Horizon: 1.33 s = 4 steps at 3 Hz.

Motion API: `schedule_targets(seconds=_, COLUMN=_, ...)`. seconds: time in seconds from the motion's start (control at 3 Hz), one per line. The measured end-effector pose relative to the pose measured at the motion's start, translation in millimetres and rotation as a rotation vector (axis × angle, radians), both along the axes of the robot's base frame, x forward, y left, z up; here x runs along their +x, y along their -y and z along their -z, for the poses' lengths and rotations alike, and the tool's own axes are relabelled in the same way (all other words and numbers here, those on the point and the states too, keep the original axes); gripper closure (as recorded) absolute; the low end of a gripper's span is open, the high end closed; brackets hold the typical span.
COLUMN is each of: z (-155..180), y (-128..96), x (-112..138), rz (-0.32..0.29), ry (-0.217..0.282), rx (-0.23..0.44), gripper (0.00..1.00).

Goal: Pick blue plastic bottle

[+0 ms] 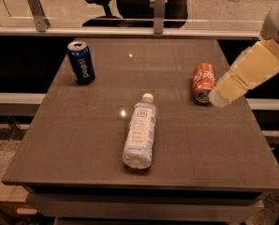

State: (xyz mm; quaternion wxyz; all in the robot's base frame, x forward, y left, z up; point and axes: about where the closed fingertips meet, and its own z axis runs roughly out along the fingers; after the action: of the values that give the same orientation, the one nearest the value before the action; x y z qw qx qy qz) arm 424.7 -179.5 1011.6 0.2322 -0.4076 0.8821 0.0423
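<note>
Nothing is picked yet: the bottle (139,131) lies untouched mid-frame on the worktop (74,139). The hand (222,96) hovers at right, its grip impossible to tell.

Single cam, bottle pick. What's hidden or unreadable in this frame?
Camera view:
- gripper, at the table's right side beside the red can: whether the two touch cannot be told; the arm is cut off by the right edge.
- blue plastic bottle, lying on its side: label print too small to read.
- table: base cut off by the bottom edge.
</note>
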Motion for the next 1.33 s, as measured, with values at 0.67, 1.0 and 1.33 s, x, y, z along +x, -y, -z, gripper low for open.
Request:
schedule_targets(seconds=0.67, z=-4.0, y=-1.4, x=-1.4, rz=0.081, ry=-0.014, rx=0.034, gripper=0.00)
schedule_targets(seconds=1.0, z=-10.4, y=1.5, x=0.0, rz=0.145, ry=-0.014, rx=0.016, gripper=0.00)
schedule_targets(seconds=1.33, z=-10.4, y=-5.5, x=2.8, rz=0.262, ry=-0.052, rx=0.001, gripper=0.00)
